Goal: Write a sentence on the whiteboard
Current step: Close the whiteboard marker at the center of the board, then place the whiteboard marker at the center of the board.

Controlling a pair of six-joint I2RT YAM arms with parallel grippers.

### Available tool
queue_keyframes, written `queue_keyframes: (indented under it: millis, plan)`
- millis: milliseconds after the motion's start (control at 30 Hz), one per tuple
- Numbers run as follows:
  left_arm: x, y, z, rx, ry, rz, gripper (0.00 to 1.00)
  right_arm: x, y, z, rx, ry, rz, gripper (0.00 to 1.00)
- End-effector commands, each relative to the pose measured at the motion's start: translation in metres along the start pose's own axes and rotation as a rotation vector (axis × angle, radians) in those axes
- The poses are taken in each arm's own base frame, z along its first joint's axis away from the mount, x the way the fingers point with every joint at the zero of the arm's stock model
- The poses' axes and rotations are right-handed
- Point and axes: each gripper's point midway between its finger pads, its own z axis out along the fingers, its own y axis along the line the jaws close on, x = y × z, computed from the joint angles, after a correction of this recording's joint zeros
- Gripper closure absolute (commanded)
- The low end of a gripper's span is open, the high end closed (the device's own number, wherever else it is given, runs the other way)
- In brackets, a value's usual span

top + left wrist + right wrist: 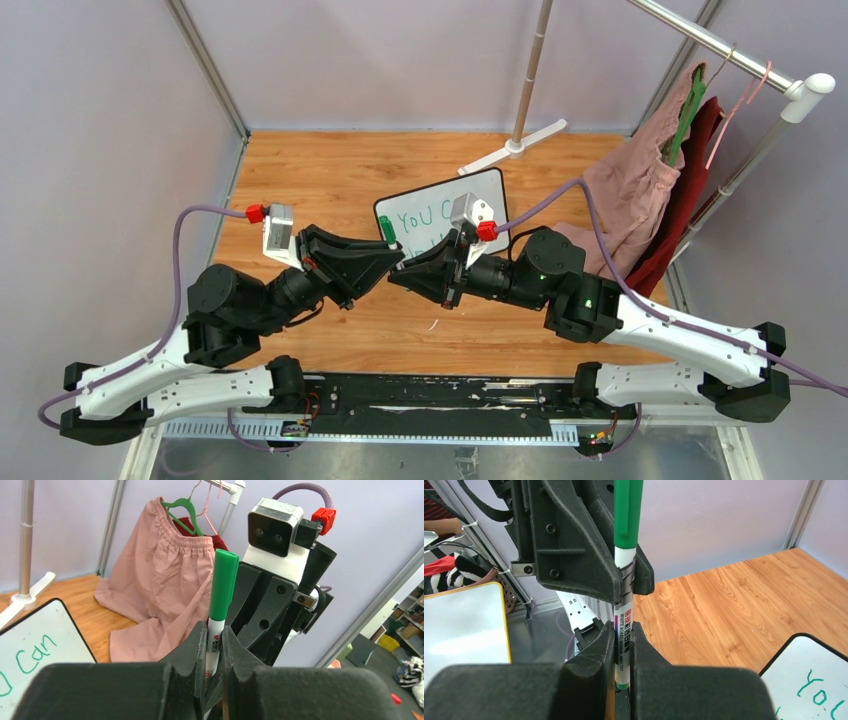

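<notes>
The whiteboard [488, 187] lies tilted on the wooden table behind both grippers. The sentence [420, 216] is green handwriting; "You", part of "can" and the start of a second line show, and the right gripper and its camera hide the rest. In front of the board a green-capped whiteboard marker [388, 230] stands upright between the two grippers. My left gripper [214, 632] is shut on the marker [222, 582] just below its cap. My right gripper [624, 630] is shut on the marker [624, 615] lower on its white barrel, tip to tip with the left gripper [574, 545]. A corner of the whiteboard [809, 665] shows at lower right in the right wrist view.
A pink garment [630, 190] on a green hanger and a red one hang from the clothes rack [800, 95] at the right, draping onto the table. A white stand base [512, 148] sits at the back. Metal frame posts and purple walls surround the table.
</notes>
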Motion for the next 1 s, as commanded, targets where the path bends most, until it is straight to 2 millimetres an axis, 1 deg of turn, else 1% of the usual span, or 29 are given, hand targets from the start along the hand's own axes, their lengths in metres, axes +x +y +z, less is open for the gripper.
queue_keyframes:
  millis: [0, 33, 100, 133, 167, 200, 233, 267, 300, 333, 433, 567, 600, 667, 733, 800, 867, 967]
  plan:
    - [-0.006, -0.004, 0.002, 0.017, -0.029, -0.007, 0.96, -0.009, -0.002, -0.003, 0.003, -0.036, 0.0, 1.0]
    - [-0.005, -0.003, 0.002, 0.015, -0.028, -0.006, 1.0, -0.009, -0.002, -0.003, 0.003, -0.035, 0.0, 1.0]
    - [-0.003, 0.0, 0.001, 0.001, -0.023, 0.002, 1.0, -0.006, 0.0, -0.004, -0.008, -0.021, -0.001, 1.0]
    - [-0.002, 0.004, 0.0, -0.014, -0.022, 0.009, 1.0, -0.004, 0.002, -0.004, -0.021, -0.005, -0.004, 0.92]
    - [-0.001, 0.009, -0.002, -0.042, -0.021, 0.016, 1.0, -0.001, 0.003, -0.004, -0.027, 0.012, -0.007, 0.74]
    - [0.001, 0.02, -0.005, -0.096, -0.011, 0.025, 1.0, 0.004, 0.002, -0.006, -0.021, 0.036, -0.009, 0.6]
    - [0.004, 0.029, -0.009, -0.144, -0.001, 0.034, 1.0, 0.01, -0.001, -0.009, -0.005, 0.059, -0.009, 0.5]
    - [0.007, 0.04, -0.014, -0.199, 0.015, 0.048, 1.0, 0.014, -0.006, -0.015, 0.026, 0.073, -0.011, 0.44]
    - [0.011, 0.051, -0.02, -0.253, 0.036, 0.062, 1.0, 0.022, -0.013, -0.022, 0.067, 0.091, -0.014, 0.41]
    - [0.011, 0.061, -0.029, -0.304, 0.04, 0.073, 1.0, 0.031, -0.021, -0.031, 0.111, 0.112, -0.017, 0.32]
    - [0.014, 0.088, -0.057, -0.446, 0.072, 0.108, 1.0, 0.049, -0.047, -0.063, 0.273, 0.144, -0.026, 0.18]
    - [0.02, 0.124, -0.101, -0.644, 0.108, 0.147, 1.0, 0.073, -0.076, -0.107, 0.473, 0.171, 0.001, 0.15]
    - [0.023, 0.134, -0.112, -0.698, 0.119, 0.163, 1.0, 0.082, -0.085, -0.117, 0.532, 0.179, 0.013, 0.14]
    - [0.028, 0.153, -0.132, -0.819, 0.143, 0.195, 1.0, 0.094, -0.096, -0.133, 0.613, 0.182, 0.025, 0.13]
    - [0.035, 0.169, -0.148, -0.922, 0.179, 0.243, 1.0, 0.101, -0.103, -0.143, 0.657, 0.171, 0.028, 0.11]
    - [0.042, 0.18, -0.158, -1.004, 0.211, 0.28, 1.0, 0.105, -0.109, -0.151, 0.695, 0.156, 0.025, 0.08]
    - [0.049, 0.187, -0.161, -1.052, 0.248, 0.321, 1.0, 0.107, -0.111, -0.153, 0.69, 0.134, 0.018, 0.08]
    - [0.063, 0.198, -0.163, -1.105, 0.304, 0.359, 1.0, 0.114, -0.111, -0.149, 0.667, 0.126, 0.013, 0.08]
